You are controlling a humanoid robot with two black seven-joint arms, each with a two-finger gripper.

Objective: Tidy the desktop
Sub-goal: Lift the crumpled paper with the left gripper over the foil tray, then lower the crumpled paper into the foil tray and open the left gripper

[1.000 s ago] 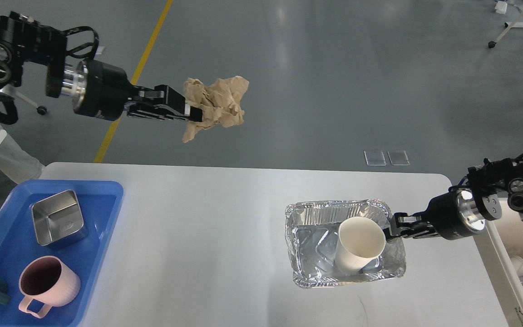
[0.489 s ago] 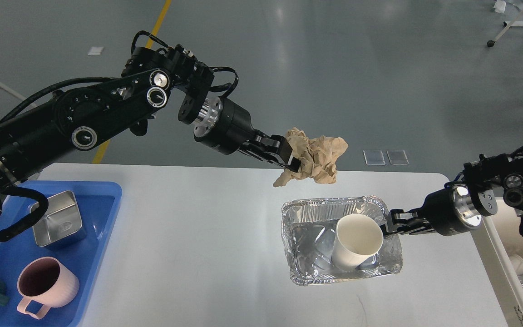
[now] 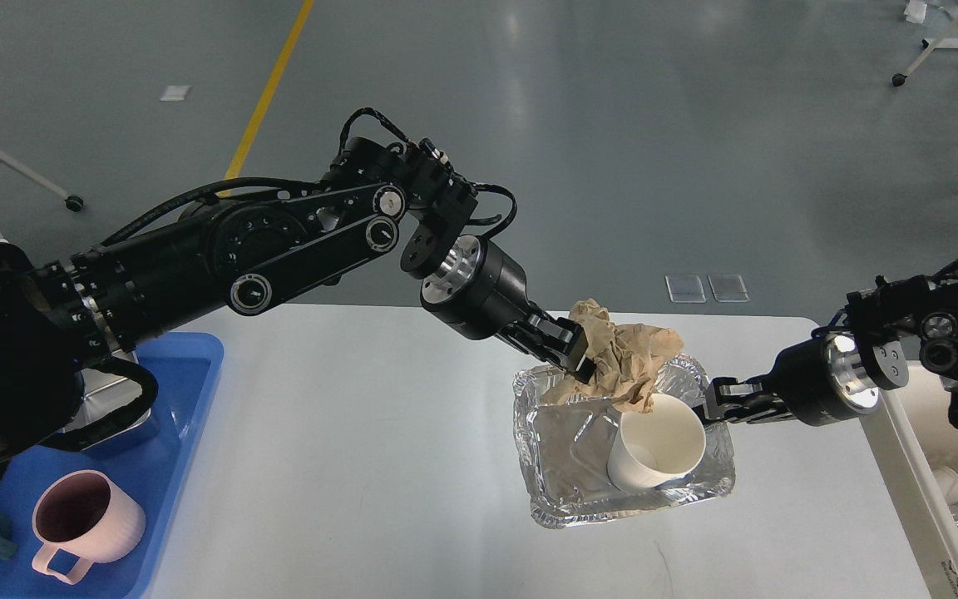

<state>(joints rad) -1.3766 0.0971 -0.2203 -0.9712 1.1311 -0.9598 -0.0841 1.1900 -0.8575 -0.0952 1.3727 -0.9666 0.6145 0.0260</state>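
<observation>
The desktop [image 3: 362, 466] fills the lower middle of the head view, white and mostly bare, with a foil tray [image 3: 558, 491] sitting toward its right end and a blue tray [image 3: 171, 466] overlapping its left edge. A white paper cup [image 3: 655, 441] lies tilted inside the foil tray, mouth facing up and toward the camera.

The left gripper [image 3: 580, 359] is clamped on a crumpled brown paper wad [image 3: 624, 362]. Over the last second it has swung from high above the floor beyond the far edge, across to the right and down — the wad now hangs over the foil tray's far rim, its lower folds close to or touching the cup's lip. That reads as the rubbish being gathered into the foil tray, with release the likely next step.

The right gripper [image 3: 710, 405] sits at the tray's right rim; the tray has shifted slightly left between pictures, so it appears to be pinching the foil edge, but the fingertips are dark against the crinkled foil and I cannot tell their opening for certain.

The left arm hides most of the steel container on the blue tray. A pink mug [image 3: 84, 520] stands there in plain sight — a teal object beside it is cut off by the frame. Whether the wad actually touches the cup is unclear.
</observation>
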